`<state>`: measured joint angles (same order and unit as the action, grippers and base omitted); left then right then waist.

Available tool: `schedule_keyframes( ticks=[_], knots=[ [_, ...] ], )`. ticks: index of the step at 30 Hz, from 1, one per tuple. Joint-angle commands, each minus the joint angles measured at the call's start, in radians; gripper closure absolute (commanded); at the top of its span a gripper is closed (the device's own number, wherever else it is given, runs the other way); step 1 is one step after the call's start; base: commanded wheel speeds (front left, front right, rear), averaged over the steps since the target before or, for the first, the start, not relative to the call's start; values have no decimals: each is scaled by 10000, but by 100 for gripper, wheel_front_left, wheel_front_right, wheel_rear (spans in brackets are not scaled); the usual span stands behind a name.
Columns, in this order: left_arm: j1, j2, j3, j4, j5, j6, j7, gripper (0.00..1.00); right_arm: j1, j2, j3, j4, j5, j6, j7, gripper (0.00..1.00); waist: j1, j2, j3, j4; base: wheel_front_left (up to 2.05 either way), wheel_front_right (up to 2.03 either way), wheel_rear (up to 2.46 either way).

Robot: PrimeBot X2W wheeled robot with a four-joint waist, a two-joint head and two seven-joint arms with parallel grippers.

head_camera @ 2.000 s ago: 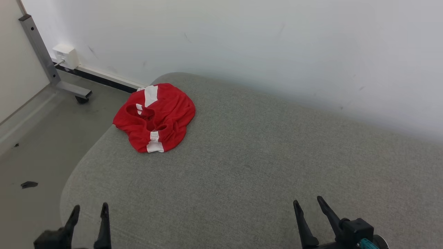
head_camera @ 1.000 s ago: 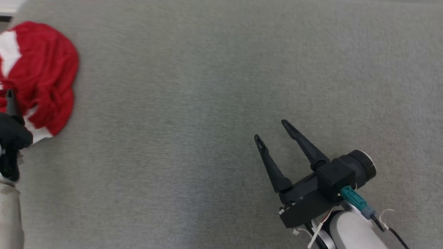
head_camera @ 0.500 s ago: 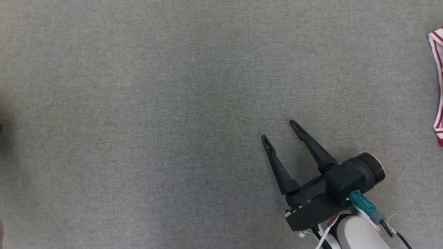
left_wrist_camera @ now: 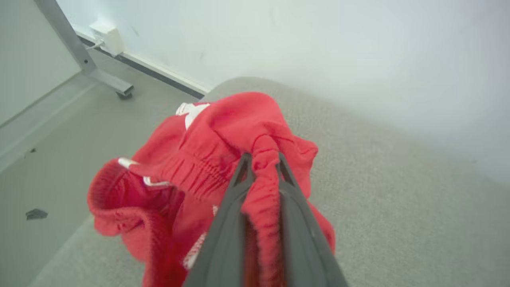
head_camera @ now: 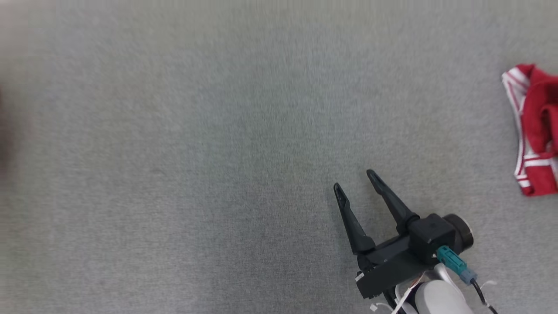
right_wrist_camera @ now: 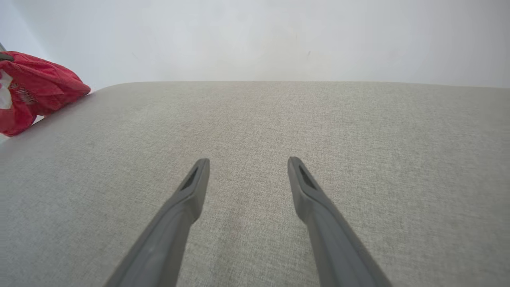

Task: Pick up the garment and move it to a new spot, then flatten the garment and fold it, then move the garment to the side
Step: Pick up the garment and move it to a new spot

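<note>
Grey cloth-covered bench (left_wrist_camera: 398, 199) w/ a rounded corner, pushed up against a plain white wall (left_wrist_camera: 318, 48). Off that corner there's grey floor (left_wrist_camera: 59, 139), a metal frame leg (left_wrist_camera: 79, 59) on a caster, a small white box (left_wrist_camera: 105, 38) low on the wall and a dark scrap (left_wrist_camera: 36, 214) on the floor.

Red garment (left_wrist_camera: 223, 131) w/ white trim is at that far-left corner of the bench, bunched up. The left tool (left_wrist_camera: 263, 159) is pinching a gathered fold of it btwn its two fingers, the rest sagging below & to the side; can't tell if it's clear of the bench.

Right tool (head_camera: 354, 180) is spread wide w/ nothing in it, over bare bench toward the near edge, well apart from the garment. Another red-and-white striped cloth (head_camera: 536, 131) lies out by the bench's right side, partly cut off.
</note>
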<state>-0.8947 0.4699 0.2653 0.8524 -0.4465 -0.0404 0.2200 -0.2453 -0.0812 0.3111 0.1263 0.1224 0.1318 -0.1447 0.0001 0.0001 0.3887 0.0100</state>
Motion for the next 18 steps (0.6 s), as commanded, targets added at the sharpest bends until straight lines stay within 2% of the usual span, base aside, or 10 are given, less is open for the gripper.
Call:
schedule_keyframes(
  ticks=[1,4,7,12,18],
  knots=[
    [-137,145,-167,-294,102,-156,160,100,175,106,-63,214,119,-26,-179,0,-1,-1,-1428,94,0,0,0],
    [-439,238,-377,-1005,43,-375,435,100,355,221,-159,689,307,-26,-464,0,-1,-1,-2254,-90,0,0,0],
    [-567,48,-778,-1821,135,-478,911,100,549,283,-243,1024,437,-26,-613,0,-1,-1,-3018,-384,0,0,0],
    [-149,-710,-1381,-3637,16,-528,1580,100,909,308,-236,1325,757,-28,-740,0,-1,-1,-3920,-1190,0,0,0],
    [724,-2099,-2311,-5783,-385,-592,2241,100,942,307,-61,1267,992,-26,-768,0,-1,-1,-4019,-2262,0,0,0]
  ],
)
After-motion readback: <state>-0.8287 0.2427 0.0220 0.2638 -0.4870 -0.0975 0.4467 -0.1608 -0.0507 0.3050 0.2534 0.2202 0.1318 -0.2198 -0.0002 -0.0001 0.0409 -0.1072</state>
